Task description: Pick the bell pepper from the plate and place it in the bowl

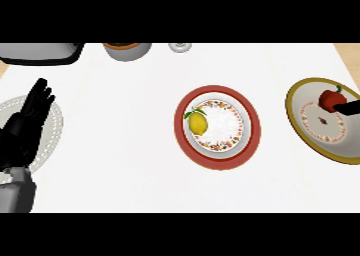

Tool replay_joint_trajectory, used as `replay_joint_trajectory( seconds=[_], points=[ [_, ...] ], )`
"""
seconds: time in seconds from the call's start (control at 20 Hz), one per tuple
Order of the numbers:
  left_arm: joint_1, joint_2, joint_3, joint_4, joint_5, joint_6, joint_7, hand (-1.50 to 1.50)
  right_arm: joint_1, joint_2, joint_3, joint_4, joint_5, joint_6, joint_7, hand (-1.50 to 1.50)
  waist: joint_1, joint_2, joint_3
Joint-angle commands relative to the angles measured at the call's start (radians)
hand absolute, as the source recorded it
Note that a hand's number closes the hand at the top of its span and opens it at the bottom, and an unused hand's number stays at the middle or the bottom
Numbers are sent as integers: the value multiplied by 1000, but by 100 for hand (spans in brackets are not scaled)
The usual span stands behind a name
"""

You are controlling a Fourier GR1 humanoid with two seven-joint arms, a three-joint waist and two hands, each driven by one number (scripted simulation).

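I note open table (pixel 124 130) btw the left hand (pixel 24 125) and the red-rimmed bowl (pixel 217 127) at centre; a clear lane there. A narrower strip of bare table separates the bowl from the gold-rimmed plate (pixel 305 127) at right. Bowl interior partly taken by a lemon (pixel 198 122), left side; right side free. Rear edge blocked by a grey appliance (pixel 39 52), a pot (pixel 126 50) and a small shaker (pixel 180 47). Front strip open.
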Motion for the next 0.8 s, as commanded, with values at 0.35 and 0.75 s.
replay_joint_trajectory(
  seconds=[0.35,0.75],
  points=[
    [23,14,32,-12,9,2,-1,0,24,59,-324,-119,-428,-123,-373,-150,-35,-17,2],
    [-1,-21,-6,25,-37,30,-9,0,276,7,-479,-290,-688,142,-415,-150,-42,-12,-2]
  ],
)
